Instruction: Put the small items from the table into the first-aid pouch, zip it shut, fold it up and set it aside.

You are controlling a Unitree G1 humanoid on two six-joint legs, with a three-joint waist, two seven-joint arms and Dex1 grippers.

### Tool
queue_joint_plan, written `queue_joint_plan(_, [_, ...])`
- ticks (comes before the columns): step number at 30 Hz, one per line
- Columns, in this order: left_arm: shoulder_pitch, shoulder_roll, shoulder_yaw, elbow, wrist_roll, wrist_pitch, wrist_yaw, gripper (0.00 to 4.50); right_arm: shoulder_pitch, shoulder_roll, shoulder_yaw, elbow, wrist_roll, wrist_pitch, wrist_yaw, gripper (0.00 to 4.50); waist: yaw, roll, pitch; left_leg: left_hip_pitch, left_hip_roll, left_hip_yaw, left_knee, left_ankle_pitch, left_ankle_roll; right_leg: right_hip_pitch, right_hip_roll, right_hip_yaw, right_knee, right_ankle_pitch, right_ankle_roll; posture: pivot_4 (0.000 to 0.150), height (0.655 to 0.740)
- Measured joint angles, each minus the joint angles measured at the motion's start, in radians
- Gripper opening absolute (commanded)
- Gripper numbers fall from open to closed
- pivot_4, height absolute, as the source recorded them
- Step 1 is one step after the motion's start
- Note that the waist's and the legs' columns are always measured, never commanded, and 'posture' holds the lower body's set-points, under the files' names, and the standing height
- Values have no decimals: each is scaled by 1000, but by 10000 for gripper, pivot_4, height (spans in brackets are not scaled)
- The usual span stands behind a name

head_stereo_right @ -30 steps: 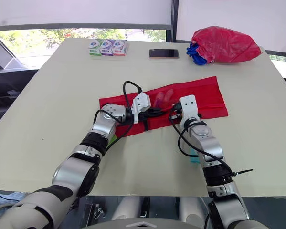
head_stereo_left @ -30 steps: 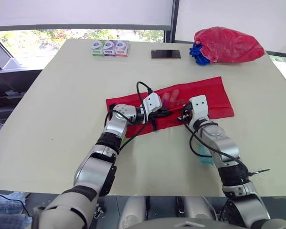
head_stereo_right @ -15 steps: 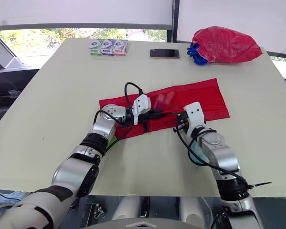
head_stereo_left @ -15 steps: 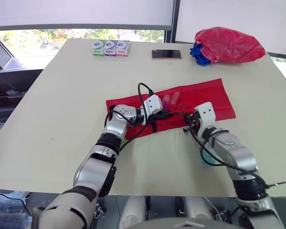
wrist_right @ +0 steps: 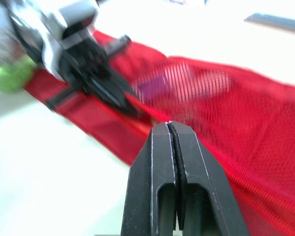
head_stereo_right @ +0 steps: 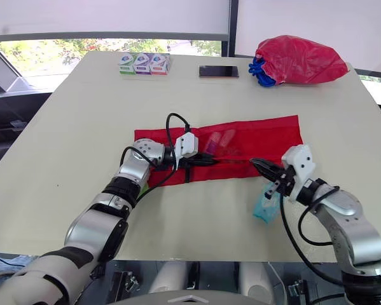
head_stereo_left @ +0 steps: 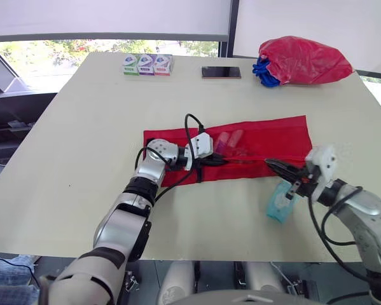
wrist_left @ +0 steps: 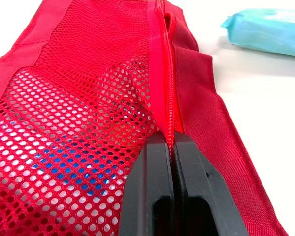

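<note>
Left end effector [head_stereo_left: 214, 159] is clamped tight on the red pouch [head_stereo_left: 273, 136] at its zipper line. The pouch stretches off toward the right end effector [head_stereo_left: 270, 164], which is pinched closed. Can't tell if it has the pull. A teal packet [head_stereo_left: 280, 203] sits on the tabletop [head_stereo_left: 82, 127] right under it, outside the pouch. Zip now and it gets left out, imo.

left pincer [head_stereo_left: 218, 160] closed; right pincer [head_stereo_left: 270, 164] closed

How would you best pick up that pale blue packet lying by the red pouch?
Probably pinch the blue packet across its narrow width, coming straight down: it lies flat on the table, just off the red pouch, so only its long edges offer purchase.
</note>
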Motion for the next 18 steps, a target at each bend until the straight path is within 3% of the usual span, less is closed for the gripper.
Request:
queue_joint_plan(1, [-11,3,0,22,2,-16,0,0,6,-23,-31,0,26,-2,24,5260,0,0,0,0,0,0,0,0,0,0,0,0,0,0,0,1500,7400])
queue_joint_plan(2, [-18,10,0,35,3,-26,0,0,10,-41,-58,1,44,-5,42,7487,0,0,0,0,0,0,0,0,0,0,0,0,0,0,0,1500,7400])
queue_joint_plan(8, [-52,33,7,74,0,-35,-5,0,52,-148,-154,66,66,-54,136,37214,0,0,0,0,0,1,0,0,0,0,0,1,0,0,0,1500,7400])
queue_joint_plan(9, [-52,39,11,74,-1,-35,-11,2938,55,-160,-169,81,66,-64,145,43325,-1,0,0,0,0,1,0,0,0,0,0,1,0,0,0,1500,7400])
queue_joint_plan(12, [-45,60,14,53,-8,-32,-29,13351,57,-175,-198,98,76,-75,163,45000,-1,0,0,0,1,1,0,0,0,0,1,1,0,0,0,1500,7400])
queue_joint_plan(15, [3,98,32,-9,-23,-16,-38,30231,70,-184,-234,95,124,-75,183,45000,0,0,0,0,2,1,0,0,0,0,1,1,0,0,0,1500,7400])
queue_joint_plan(18, [37,139,42,-41,-29,-5,-31,44051,89,-199,-251,91,149,-74,199,45000,1,0,0,1,2,1,1,0,0,0,0,1,1,0,0,1500,7400])
